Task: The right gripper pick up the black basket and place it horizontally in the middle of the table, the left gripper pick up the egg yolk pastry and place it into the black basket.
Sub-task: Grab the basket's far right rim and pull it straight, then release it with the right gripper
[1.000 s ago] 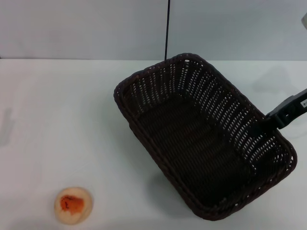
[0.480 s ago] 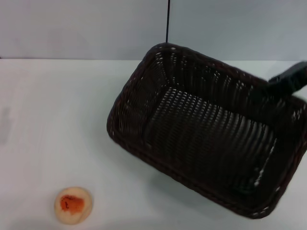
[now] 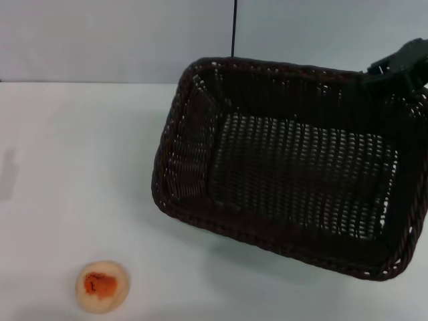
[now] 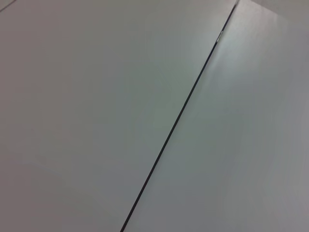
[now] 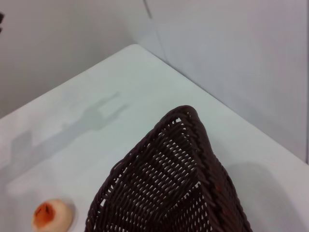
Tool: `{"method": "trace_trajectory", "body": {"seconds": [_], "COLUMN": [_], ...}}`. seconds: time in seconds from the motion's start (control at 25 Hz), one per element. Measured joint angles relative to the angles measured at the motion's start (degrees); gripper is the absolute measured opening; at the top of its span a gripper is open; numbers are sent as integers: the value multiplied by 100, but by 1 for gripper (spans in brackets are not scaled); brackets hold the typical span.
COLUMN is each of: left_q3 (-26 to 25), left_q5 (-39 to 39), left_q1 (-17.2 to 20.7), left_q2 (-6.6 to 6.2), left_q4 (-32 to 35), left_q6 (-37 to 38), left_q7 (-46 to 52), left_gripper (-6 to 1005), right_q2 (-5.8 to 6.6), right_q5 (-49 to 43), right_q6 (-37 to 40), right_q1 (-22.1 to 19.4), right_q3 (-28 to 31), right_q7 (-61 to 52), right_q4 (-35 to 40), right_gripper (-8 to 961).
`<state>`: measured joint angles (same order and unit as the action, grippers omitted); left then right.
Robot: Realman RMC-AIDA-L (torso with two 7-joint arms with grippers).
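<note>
The black basket [image 3: 294, 174] hangs tilted over the right half of the white table [image 3: 67, 167], its long side lying across the view. My right gripper [image 3: 386, 71] holds its far right rim; the fingers are hidden behind the weave. The right wrist view shows one basket corner [image 5: 178, 183] close up. The egg yolk pastry [image 3: 101, 286] lies alone near the table's front left edge, well apart from the basket, and also shows in the right wrist view [image 5: 52, 215]. My left gripper is out of view; its wrist view shows only wall.
A grey wall [image 3: 100, 40] with a dark vertical seam [image 3: 234, 30] stands behind the table's far edge. A faint gripper-shaped shadow [image 5: 96, 116] falls on the table's left side. Bare tabletop lies between the pastry and the basket.
The basket has swung round with my right gripper from slanting to lying across the view, and has risen and tilted. The gripper has moved up and back. The pastry has not moved.
</note>
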<state>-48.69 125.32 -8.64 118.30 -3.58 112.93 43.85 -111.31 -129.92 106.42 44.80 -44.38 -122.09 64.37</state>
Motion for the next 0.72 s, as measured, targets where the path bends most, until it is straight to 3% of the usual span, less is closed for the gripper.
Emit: {"method": "trace_trajectory", "body": {"seconds": [0.2, 0.48, 0.72], "left_q3": [2, 37, 44], "left_q5": [0, 22, 44], "left_q1": [2, -4, -6], "left_q2": [4, 8, 17], "left_q4": [-7, -12, -11], "left_q6": [0, -67, -164], "left_q7": [1, 1, 1], "left_gripper": [764, 760, 757], "right_q2": [-125, -446, -479], "right_q5": [46, 145, 161], "right_q6": [27, 13, -223], "right_q1": [125, 94, 78], "right_q3": [-54, -255, -237], "right_q7": [947, 2009, 2662], "right_q4": [-116, -116, -371], "right_gripper": [202, 200, 198]}}
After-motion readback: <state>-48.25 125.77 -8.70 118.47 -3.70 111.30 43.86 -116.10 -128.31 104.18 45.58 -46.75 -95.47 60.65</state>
